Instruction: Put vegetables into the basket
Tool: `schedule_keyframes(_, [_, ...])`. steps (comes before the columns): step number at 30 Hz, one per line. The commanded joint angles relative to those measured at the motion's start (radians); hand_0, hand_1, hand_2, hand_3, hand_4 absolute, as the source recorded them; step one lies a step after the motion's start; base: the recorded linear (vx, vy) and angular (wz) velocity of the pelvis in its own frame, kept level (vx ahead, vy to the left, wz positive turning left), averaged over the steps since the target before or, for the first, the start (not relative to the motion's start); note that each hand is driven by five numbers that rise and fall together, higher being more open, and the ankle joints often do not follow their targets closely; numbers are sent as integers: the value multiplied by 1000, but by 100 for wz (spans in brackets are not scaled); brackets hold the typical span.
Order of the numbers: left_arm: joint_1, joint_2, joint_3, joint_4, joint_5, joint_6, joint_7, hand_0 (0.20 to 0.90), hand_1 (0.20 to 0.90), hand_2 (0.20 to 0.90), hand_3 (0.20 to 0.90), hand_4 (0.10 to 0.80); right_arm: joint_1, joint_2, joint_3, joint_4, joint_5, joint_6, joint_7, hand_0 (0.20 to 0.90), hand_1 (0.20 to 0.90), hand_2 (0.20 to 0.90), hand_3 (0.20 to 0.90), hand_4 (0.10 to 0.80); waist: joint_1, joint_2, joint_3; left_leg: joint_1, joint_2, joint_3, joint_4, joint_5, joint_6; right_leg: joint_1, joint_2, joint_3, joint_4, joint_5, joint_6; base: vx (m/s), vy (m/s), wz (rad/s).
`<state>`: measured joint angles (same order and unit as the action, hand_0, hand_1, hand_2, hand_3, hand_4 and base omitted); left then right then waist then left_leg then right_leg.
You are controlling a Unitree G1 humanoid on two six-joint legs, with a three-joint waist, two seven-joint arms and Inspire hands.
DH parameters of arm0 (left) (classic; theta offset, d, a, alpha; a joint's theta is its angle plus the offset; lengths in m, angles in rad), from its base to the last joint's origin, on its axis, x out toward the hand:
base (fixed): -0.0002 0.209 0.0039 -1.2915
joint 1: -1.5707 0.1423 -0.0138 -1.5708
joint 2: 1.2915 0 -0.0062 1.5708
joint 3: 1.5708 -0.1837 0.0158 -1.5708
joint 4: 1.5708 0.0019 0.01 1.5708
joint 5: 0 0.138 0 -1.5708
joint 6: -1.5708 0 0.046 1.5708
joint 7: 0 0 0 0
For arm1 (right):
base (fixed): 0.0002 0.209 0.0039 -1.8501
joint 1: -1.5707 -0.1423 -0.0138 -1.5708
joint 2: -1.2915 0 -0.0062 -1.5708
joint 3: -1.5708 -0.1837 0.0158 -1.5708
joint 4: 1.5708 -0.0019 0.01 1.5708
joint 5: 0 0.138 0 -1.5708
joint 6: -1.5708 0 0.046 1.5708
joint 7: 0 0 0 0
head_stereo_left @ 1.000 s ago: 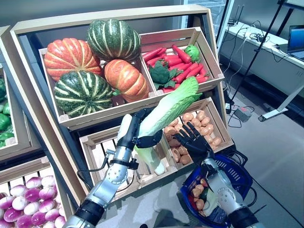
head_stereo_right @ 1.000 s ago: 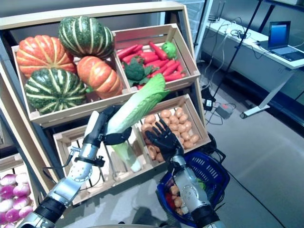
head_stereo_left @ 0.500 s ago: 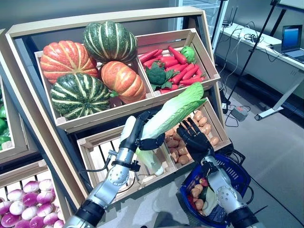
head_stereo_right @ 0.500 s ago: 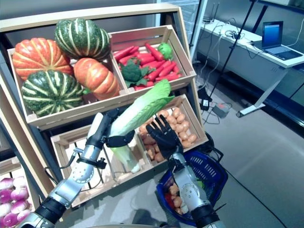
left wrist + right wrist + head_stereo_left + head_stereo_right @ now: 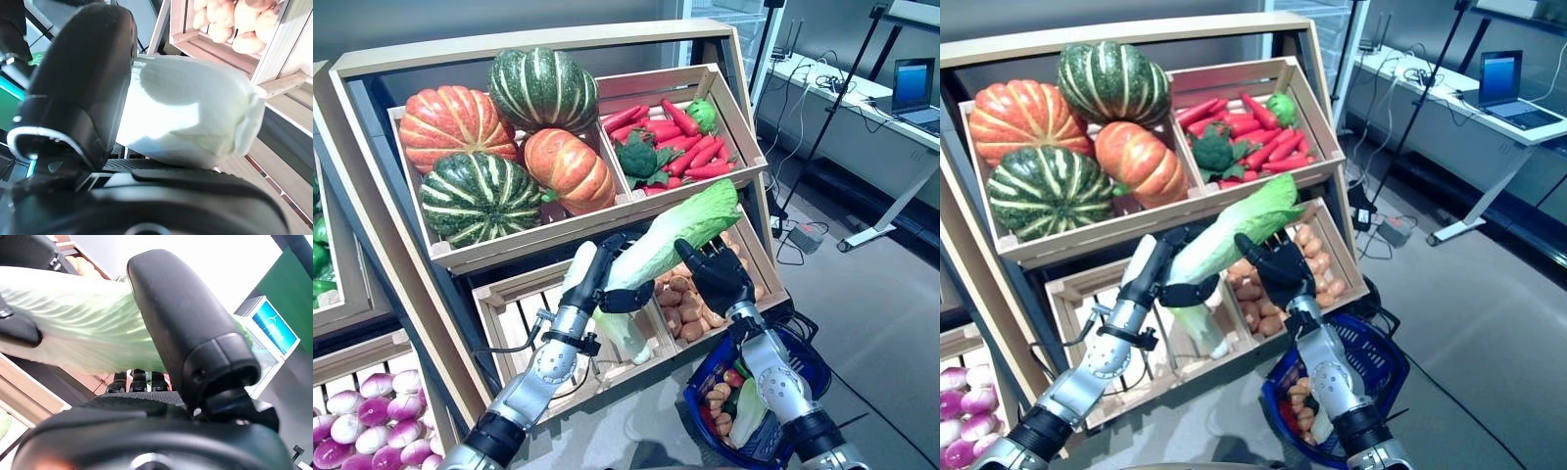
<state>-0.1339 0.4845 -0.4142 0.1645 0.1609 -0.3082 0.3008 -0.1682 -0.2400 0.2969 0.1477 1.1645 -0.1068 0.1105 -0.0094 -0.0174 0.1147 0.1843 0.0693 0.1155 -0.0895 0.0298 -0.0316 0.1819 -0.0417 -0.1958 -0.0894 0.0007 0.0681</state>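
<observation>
A long pale-green cabbage [image 5: 668, 238] is held slanting in front of the wooden stand's lower crates. My left hand [image 5: 595, 284] is shut round its white stalk end; its wrist view shows the thumb [image 5: 83, 93] against the stalk [image 5: 195, 117]. My right hand [image 5: 715, 279] is at the leafy end. Its thumb [image 5: 186, 328] lies across the leaves [image 5: 83, 328] with the fingers straight beneath. The blue basket [image 5: 810, 354] stands on the floor below my right arm. It holds brown potatoes [image 5: 717, 401], something red and a pale green vegetable [image 5: 749, 411].
The wooden stand [image 5: 382, 225] of slanted crates rises close in front and to the left. A crate of potatoes [image 5: 756, 257] is right behind my right hand. A desk with a laptop [image 5: 915, 83] stands at the back right, with a power strip [image 5: 808, 235] on the floor.
My right hand has risen from above the basket and reached the cabbage's leafy end. My left hand keeps hold of the stalk. The camera shifted slightly.
</observation>
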Motion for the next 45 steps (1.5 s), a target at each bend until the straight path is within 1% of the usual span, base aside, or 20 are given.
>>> schedule_keyframes(1, [-165,4,-45,-35,-31,-180,-7,300,300,300,300,400,-148,26,-48,-101,69,-87,69,900,900,900,900,800,6,-16,-56,25,-36,28,2,-136,47,23,-9,8,2,-58,-23,0,0,0])
schedule_keyframes(3, [-170,-5,-61,-51,-52,-207,-25,300,300,300,300,400,-152,38,-42,-79,66,-84,63,900,900,900,900,800,6,-16,-57,26,-35,28,2,-137,47,23,-9,9,2,-58,-23,0,0,0])
schedule_keyframes(8, [-174,-21,-100,-81,-54,-240,-50,300,300,300,300,400,-158,52,-34,-48,79,-87,51,900,900,900,900,800,6,-19,-56,27,-34,30,2,-138,48,23,-9,11,2,-57,-23,0,0,0])
schedule_keyframes(11, [-171,-23,-131,-103,-67,-278,-89,300,300,300,300,400,-169,65,-33,-25,113,-85,57,900,900,900,900,800,8,-20,-54,26,-34,29,2,-139,48,23,-8,12,2,-57,-23,0,0,0])
schedule_keyframes(15, [-175,-22,-153,-120,-69,-299,-101,300,300,300,300,400,-178,70,-33,-9,131,-78,65,900,900,900,900,800,9,-20,-53,25,-34,28,2,-139,47,23,-9,11,2,-57,-23,0,0,0])
schedule_keyframes(17, [-189,-27,-171,-140,-111,-332,-111,300,300,300,300,400,-185,80,-26,13,168,-72,81,900,900,900,900,800,10,-20,-52,25,-33,25,2,-140,46,24,-9,9,2,-58,-23,-18,-4,0])
schedule_keyframes(21, [-196,-33,-177,-154,-117,-338,-114,300,300,300,300,400,-185,91,-26,19,198,-70,90,900,900,900,900,800,11,-20,-52,24,-33,22,2,-141,45,25,-10,7,2,-58,-22,0,0,0])
schedule_keyframes(22, [-198,-35,-178,-155,-119,-337,-116,300,300,300,300,400,-185,95,-28,24,206,-72,94,408,408,408,408,472,11,-20,-53,24,-33,21,2,-142,45,25,-10,5,2,-59,-21,0,0,0])
schedule_keyframes(23, [-202,-36,-180,-154,-121,-337,-116,300,300,300,300,400,-184,96,-31,28,220,-72,100,300,300,300,300,400,11,-20,-54,24,-33,20,2,-142,45,25,-10,4,2,-59,-21,0,0,0])
schedule_keyframes(30, [-205,-36,-184,-162,-118,-325,-103,300,300,300,300,400,-191,102,-31,33,200,-89,82,300,300,300,300,400,10,-20,-60,21,-32,19,2,-140,45,22,-10,4,2,-58,-22,-5,1,0])
schedule_keyframes(37, [-202,-38,-176,-161,-115,-336,-86,300,300,300,300,400,-191,101,-42,31,180,-103,61,300,300,300,300,400,8,-20,-58,19,-29,23,2,-139,44,20,-9,6,2,-56,-23,-18,1,0])
schedule_keyframes(42, [-199,-39,-167,-152,-116,-311,-61,300,300,300,300,400,-192,98,-47,28,158,-113,47,300,300,300,300,400,7,-21,-57,19,-28,25,2,-138,45,18,-8,11,2,-56,-24,0,0,0])
schedule_keyframes(43, [-199,-40,-164,-144,-126,-300,-72,900,900,900,900,800,-190,97,-50,27,153,-114,44,300,300,300,300,400,7,-21,-57,19,-28,26,2,-138,45,18,-8,11,2,-56,-24,0,0,0])
schedule_keyframes(45, [-181,-39,-152,-144,-135,-276,-87,900,900,900,900,800,-185,93,-60,21,135,-118,37,300,300,300,300,400,8,-20,-57,18,-28,27,2,-136,45,17,-8,11,2,-55,-24,0,0,0])
